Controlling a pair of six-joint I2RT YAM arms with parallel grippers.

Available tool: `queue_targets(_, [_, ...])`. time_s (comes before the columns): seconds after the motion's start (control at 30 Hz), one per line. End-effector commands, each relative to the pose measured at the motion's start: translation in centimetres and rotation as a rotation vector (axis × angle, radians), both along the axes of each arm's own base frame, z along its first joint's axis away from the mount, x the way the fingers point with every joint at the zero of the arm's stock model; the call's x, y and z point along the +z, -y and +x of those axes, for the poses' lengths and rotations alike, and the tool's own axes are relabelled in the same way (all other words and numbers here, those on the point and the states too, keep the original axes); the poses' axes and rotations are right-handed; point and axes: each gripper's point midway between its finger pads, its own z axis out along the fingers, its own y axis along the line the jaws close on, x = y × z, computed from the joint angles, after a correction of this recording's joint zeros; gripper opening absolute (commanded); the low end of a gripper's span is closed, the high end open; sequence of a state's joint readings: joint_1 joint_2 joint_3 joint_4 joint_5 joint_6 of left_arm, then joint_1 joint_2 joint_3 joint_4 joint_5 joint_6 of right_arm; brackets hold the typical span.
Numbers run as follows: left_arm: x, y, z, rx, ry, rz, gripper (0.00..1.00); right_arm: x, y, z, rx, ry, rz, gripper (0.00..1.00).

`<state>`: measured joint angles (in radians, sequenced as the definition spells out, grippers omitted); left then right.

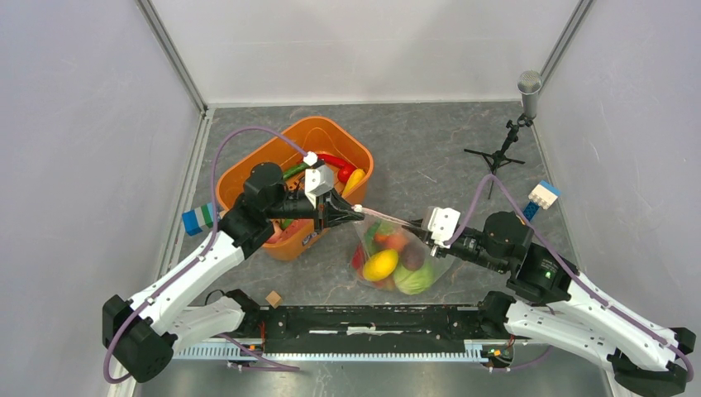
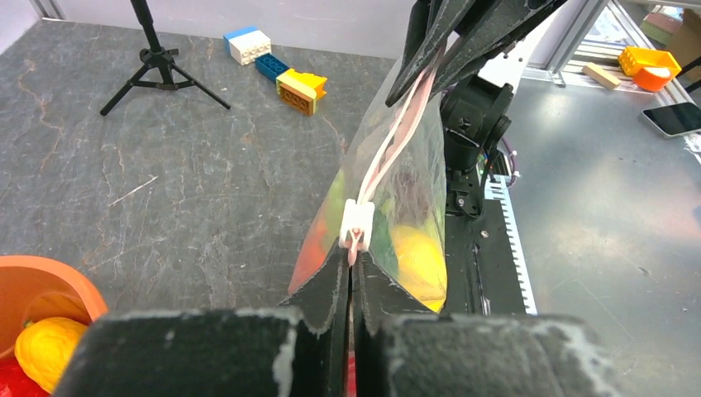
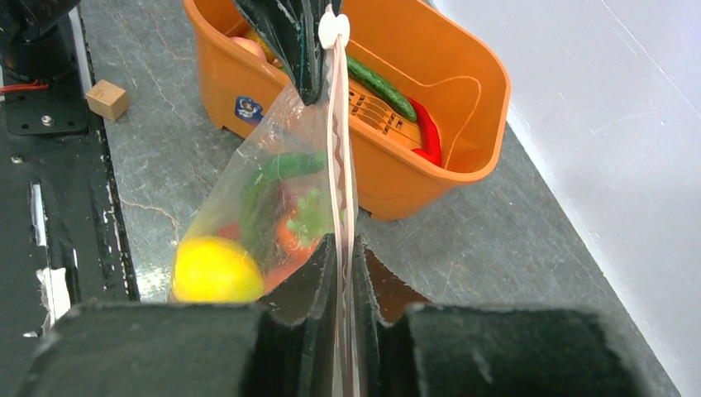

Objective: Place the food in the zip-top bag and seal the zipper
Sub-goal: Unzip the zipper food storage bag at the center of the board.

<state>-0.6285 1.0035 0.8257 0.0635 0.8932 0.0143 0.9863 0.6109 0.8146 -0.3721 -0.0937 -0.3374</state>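
Note:
The clear zip-top bag (image 1: 397,263) hangs between my two grippers, stretched by its pink zipper strip (image 1: 393,219). Inside lie toy food pieces: a yellow one (image 1: 380,265), a green cabbage (image 1: 415,279), red and orange pieces. My left gripper (image 1: 357,212) is shut on the left end of the strip, just behind the white slider (image 2: 358,223). My right gripper (image 1: 427,236) is shut on the strip's right end (image 3: 341,248). More food, a red chilli (image 3: 427,132) and a green pod (image 3: 380,83), lies in the orange tub (image 1: 273,157).
The orange tub stands left of the bag, under my left arm. A microphone on a small tripod (image 1: 504,149) stands at the back right. Coloured blocks (image 1: 541,197) lie right, a blue-green block (image 1: 198,219) left. A small wooden cube (image 1: 274,298) lies near the front rail.

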Motion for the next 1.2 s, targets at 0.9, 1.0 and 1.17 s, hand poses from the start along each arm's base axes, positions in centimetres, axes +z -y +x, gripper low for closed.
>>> queue_targets(0.9, [4.8, -0.2, -2.6, -0.085, 0.103, -0.092, 0.02, -3.5, 1.0, -2.4, 0.071, -0.135, -0.123, 0.25])
queue_targets(1.0, [4.5, -0.1, -2.6, -0.085, 0.086, -0.080, 0.02, -2.4, 0.9, -2.0, 0.053, -0.099, -0.077, 0.26])
queue_targets(1.17, [4.6, -0.1, -2.3, -0.070, 0.113, -0.077, 0.02, 2.0, 2.8, 0.1, -0.106, -0.002, 0.055, 0.56])
